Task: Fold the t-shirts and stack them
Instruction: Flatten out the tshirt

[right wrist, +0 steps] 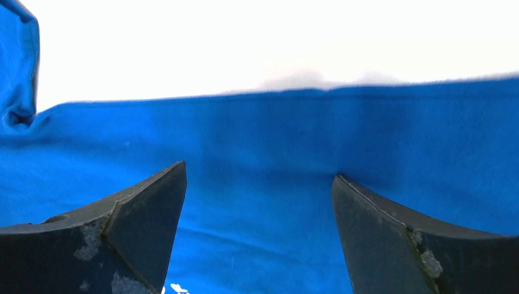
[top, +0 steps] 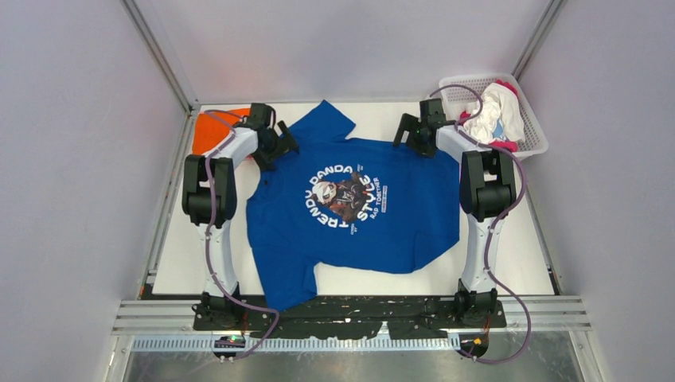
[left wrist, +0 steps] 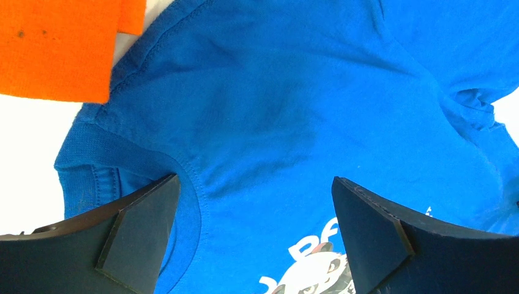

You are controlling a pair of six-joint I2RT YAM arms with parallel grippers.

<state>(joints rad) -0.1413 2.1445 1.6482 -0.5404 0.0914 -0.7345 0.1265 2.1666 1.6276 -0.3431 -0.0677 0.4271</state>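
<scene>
From above, the blue shirt (top: pixel 414 215) lies spread print-up across the middle of the white surface (top: pixel 509 247). Its collar points to the left of the frame, with one sleeve toward the top and one toward the bottom. An orange shirt (top: pixel 208 131) sits folded at the upper left. The basket (top: pixel 535 135) at the upper right holds a white shirt (top: pixel 497 111) and a magenta one (top: pixel 503 146). Both arms reach to the shirt's upper edge, the left jaws near the collar and the right jaws further right.

In the left wrist view the jaws gape wide and hold nothing. The blue shirt (left wrist: pixel 275 110) and its collar seam lie beneath them, with the orange shirt (left wrist: pixel 55 49) in the upper left corner.

In the right wrist view the jaws are equally wide and empty, above the blue shirt (right wrist: pixel 275 141) just short of its straight edge. Bare surface (right wrist: pixel 275 43) lies beyond it.

The folding of this shirt seems about to begin. Next, each pair should probably drop, pinch that edge cleanly, and carry it over together.
</scene>
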